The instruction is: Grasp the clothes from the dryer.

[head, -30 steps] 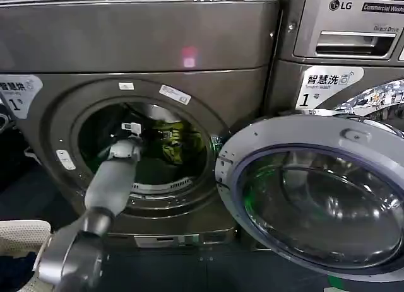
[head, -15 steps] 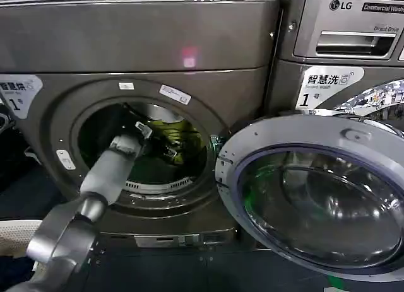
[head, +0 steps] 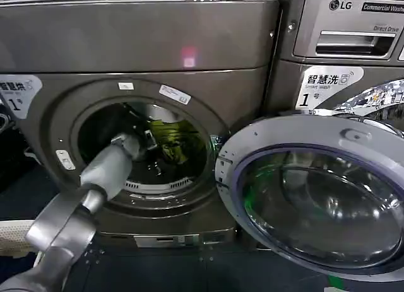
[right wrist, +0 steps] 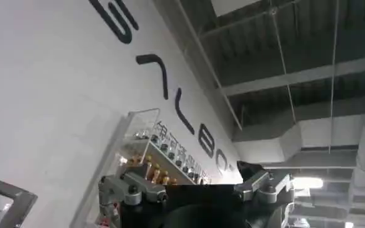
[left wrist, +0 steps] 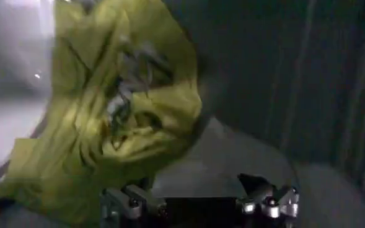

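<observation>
The grey dryer [head: 145, 46] faces me with its round opening uncovered. Crumpled yellow-green clothes [head: 175, 146] lie inside the drum toward the back right. My left arm reaches through the opening, and my left gripper [head: 151, 142] hangs just left of the clothes. In the left wrist view the clothes [left wrist: 108, 118] rise beside and ahead of my left gripper [left wrist: 201, 201], which is open with only the bare drum wall between its fingers. My right gripper [right wrist: 194, 186] is open, holds nothing, and points up toward a wall and ceiling.
The dryer's glass door [head: 315, 191] stands swung open to the right, close to the opening. A second machine [head: 341, 33] stands at the right. A white basket [head: 16, 235] sits low at the left edge.
My left arm's elbow has swung left and up, and the gripper has turned and shifted slightly right inside the drum, closer to the clothes. The clothes have not moved.
</observation>
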{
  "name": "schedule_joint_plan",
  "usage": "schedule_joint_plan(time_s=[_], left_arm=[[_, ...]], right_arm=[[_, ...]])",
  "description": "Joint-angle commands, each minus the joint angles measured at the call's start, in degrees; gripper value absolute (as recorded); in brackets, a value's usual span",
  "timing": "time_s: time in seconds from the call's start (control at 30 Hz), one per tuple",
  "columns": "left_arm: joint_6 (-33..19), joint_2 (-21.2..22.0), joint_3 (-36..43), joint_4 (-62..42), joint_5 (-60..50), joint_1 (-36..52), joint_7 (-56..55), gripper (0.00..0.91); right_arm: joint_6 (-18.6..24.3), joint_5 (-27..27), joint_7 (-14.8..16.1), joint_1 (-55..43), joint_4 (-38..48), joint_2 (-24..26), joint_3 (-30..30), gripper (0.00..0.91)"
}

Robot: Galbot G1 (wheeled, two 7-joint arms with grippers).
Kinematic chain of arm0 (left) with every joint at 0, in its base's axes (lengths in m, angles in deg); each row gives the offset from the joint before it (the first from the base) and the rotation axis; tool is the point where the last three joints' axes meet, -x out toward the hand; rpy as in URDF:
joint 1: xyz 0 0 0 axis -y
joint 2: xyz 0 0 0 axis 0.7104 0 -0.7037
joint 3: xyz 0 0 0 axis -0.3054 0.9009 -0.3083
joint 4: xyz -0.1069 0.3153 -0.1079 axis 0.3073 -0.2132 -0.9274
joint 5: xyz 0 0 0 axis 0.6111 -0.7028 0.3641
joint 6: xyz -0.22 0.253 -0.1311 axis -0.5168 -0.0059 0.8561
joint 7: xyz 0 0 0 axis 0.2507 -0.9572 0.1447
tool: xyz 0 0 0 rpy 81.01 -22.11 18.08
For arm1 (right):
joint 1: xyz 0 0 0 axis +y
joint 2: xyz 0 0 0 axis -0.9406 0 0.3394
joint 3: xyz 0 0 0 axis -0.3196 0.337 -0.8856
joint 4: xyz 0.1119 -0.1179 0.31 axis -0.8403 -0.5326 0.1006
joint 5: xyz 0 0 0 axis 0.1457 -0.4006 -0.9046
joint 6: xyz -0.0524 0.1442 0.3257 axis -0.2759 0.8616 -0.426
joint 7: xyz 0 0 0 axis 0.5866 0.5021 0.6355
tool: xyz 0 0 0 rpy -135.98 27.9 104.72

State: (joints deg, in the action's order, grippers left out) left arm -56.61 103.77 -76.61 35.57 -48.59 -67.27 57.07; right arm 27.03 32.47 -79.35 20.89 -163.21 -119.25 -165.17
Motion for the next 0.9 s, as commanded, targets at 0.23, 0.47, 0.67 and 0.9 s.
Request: schedule_joint_plan(time_s=[0.23, 0.47, 0.67, 0.9], left_arm=[[-2.2, 0.7, 3.8, -0.3, -10.9, -0.6, 1.3, 0.907], [-3.1, 1.2, 4.9, -0.8, -10.0, -1.6, 0.4, 0.907], [-3.3, 1.3, 5.1, -1.0, -10.1, -1.9, 1.2, 0.114], [-3.3, 1.7, 5.0, -1.5, -9.6, -2.0, 1.5, 0.0]], right_arm=[[0.3, 0.4, 0.1, 0.2, 0.1, -0.4, 0.0, 0.907], [0.4, 0.6, 0.1, -0.2, 0.1, -0.5, 0.5, 0.907], [0.5, 0.7, 0.2, -0.4, 0.0, -0.3, 1.0, 0.907], [0.8, 1.1, 0.2, -0.9, -0.2, -0.6, 1.9, 0.907]])
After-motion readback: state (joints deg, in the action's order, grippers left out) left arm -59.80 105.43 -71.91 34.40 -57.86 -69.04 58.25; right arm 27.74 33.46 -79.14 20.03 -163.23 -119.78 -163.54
